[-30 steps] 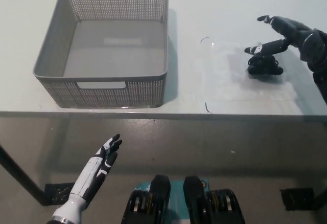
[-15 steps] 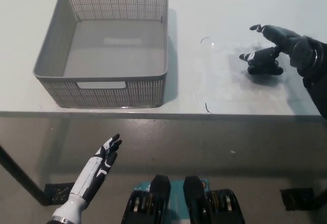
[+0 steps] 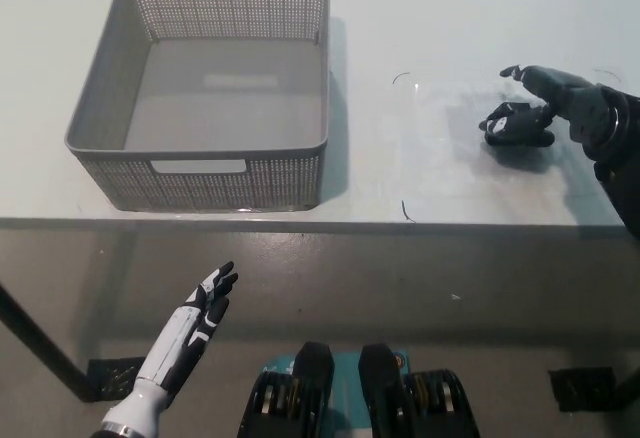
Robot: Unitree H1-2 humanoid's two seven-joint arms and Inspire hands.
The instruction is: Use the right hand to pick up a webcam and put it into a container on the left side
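Head view. The right hand sits low over the webcam at the table's right side, fingers spread and curved around it but not closed; I see no lift, and whether any fingertip touches the webcam I cannot tell (black on black). Judged reason for the pose: a pre-grasp, fingers bracketing the small body from above and behind before closing. The webcam rests on the table, well apart from the container.

The container, a grey perforated basket with handle cut-outs, stands at the table's left with nothing in it, its open top giving a wide drop target. The left hand rests below the table edge at lower left, fingers extended and apart, holding nothing.

Surface: pale, smooth, slightly glossy tabletop; two short dark marks lie between the container and webcam. Below the edge, a grey floor and a dark table leg.
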